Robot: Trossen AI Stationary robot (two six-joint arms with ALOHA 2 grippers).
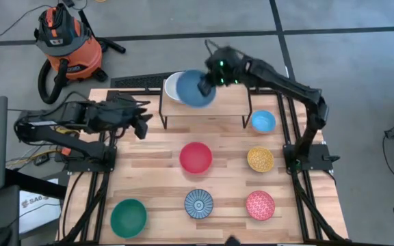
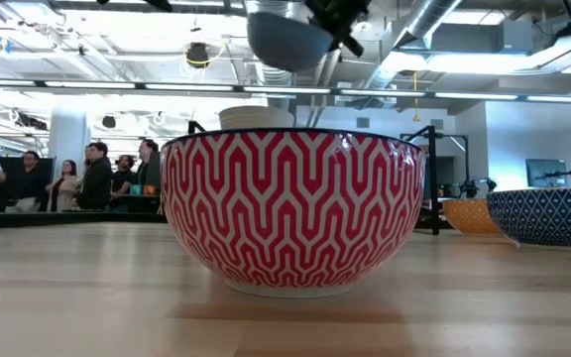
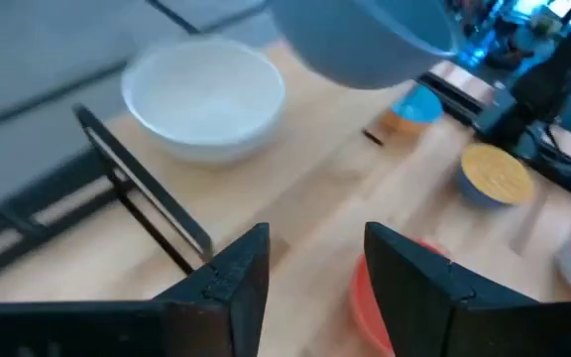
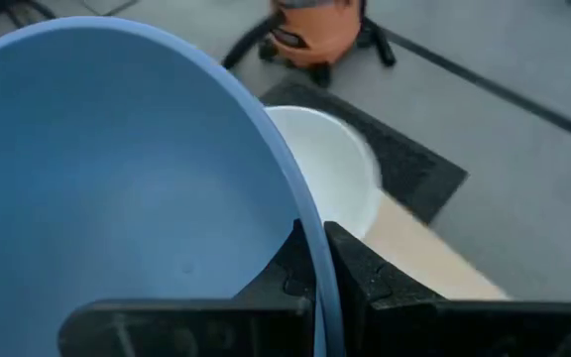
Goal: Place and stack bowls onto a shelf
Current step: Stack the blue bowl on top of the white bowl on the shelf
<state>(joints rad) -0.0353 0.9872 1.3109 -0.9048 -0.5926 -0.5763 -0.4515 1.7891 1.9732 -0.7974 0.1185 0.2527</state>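
Observation:
My right gripper (image 4: 317,238) is shut on a plain blue bowl (image 1: 195,90), holding it in the air over the shelf (image 1: 228,102), a light-wood plank on black legs at the table's far edge. A white bowl (image 1: 173,85) sits on the shelf's left end, partly under the blue bowl. In the low view the blue bowl (image 2: 285,40) hangs well above the white bowl (image 2: 256,117). My left gripper (image 3: 315,258) is moving, part open, at the table's left side, left of the shelf, touching nothing. My right gripper pinches the blue bowl's rim (image 4: 310,260) on its right side, one finger inside the bowl and one outside. The fingers come from the table's right, slanting down. The bowl is lifted clear, mouth upward, above the shelf and the white bowl.
On the table stand a small blue bowl (image 1: 263,121), a red bowl (image 1: 195,157), a yellow bowl (image 1: 260,159), a blue radial-pattern bowl (image 1: 199,203), a pink-red bowl (image 1: 260,205) and a teal green bowl (image 1: 128,215). The shelf's right half is bare. People stand far behind the table.

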